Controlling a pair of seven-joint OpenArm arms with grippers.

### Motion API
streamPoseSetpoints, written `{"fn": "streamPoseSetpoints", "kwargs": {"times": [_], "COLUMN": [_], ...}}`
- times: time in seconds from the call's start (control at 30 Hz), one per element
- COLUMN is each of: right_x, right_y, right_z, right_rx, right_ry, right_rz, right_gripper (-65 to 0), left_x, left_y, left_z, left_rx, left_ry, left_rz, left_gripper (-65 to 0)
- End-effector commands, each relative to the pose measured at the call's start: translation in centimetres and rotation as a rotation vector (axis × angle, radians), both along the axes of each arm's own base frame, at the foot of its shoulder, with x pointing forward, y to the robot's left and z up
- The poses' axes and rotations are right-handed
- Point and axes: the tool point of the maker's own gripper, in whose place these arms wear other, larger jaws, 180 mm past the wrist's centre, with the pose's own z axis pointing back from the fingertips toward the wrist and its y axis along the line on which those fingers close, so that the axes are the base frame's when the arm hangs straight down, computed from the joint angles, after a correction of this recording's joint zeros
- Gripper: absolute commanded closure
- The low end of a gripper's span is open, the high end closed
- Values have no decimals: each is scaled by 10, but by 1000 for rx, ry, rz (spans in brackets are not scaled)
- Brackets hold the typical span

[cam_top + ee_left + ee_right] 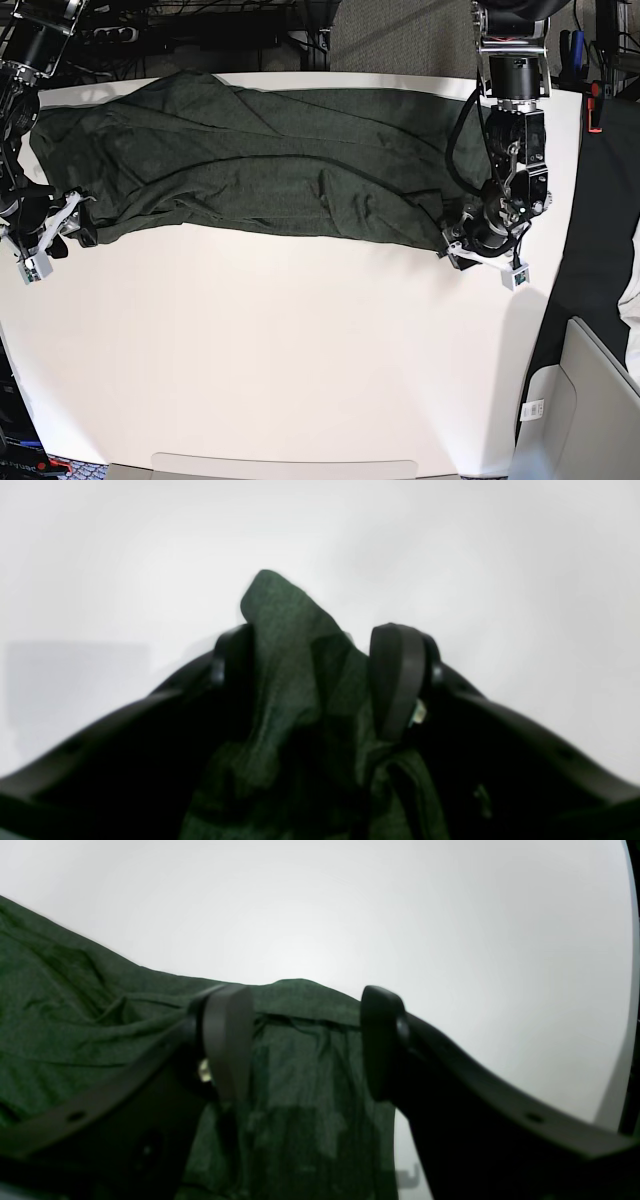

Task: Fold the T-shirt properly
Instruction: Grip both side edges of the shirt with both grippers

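One T-shirt, two grippers, one white table.

Dark olive-green, heathered, thin and softly creased, plain with no print; spread in a long wrinkled band across the far half of the table, spanning from one gripper to the other. Bunched into a peaked fold between the fingers of the left gripper, jaws standing wide yet filled with cloth on both sides, not yet holding that end. Draped between and behind the fingers of the right gripper, jaws also wide; whether really gripped there, cannot tell. Near half of the table, on the side away from the robot, bare white.
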Motion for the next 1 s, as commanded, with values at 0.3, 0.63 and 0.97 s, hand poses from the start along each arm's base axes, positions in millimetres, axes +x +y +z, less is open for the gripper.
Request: {"fn": "streamPoseSetpoints", "kwargs": {"times": [0.3,0.63,0.97], "right_x": [8,8,8], "right_y": [-2,-2,-2], "right_z": [19,19,19], "right_rx": [-6,-4,-4], "right_ry": [-61,-61,-63], "right_rz": [11,11,12], "right_gripper": [-348,-348,-348], "left_x": [3,2,-19], "left_y": [-4,-5,-13], "left_z": [3,20,66], "left_rx": [-10,6,57], "left_ry": [0,-52,-186], "left_rz": [-13,-28,-82], "left_gripper": [-124,-1,-1]}}
